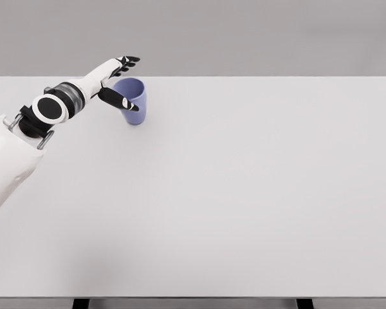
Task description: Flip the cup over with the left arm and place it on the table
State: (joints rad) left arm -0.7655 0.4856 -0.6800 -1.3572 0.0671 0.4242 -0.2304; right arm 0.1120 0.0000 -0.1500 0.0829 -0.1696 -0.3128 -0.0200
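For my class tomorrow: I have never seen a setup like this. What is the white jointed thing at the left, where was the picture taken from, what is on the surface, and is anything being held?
This is a computer-simulated scene, not a photograph. The single picture comes from a camera on a humanoid robot's head, looking down at a pale table.

The white jointed thing is the robot's left arm, entering from the lower left. It ends in the left hand, which has five dark-tipped fingers. The right arm is out of view.

Only one object is on the table: a blue cup, standing upright with its opening upward, near the far left.

The hand is spread around the cup's rim, one finger in front of it and the others behind. The fingers look open rather than closed, so the cup does not appear to be gripped yet.
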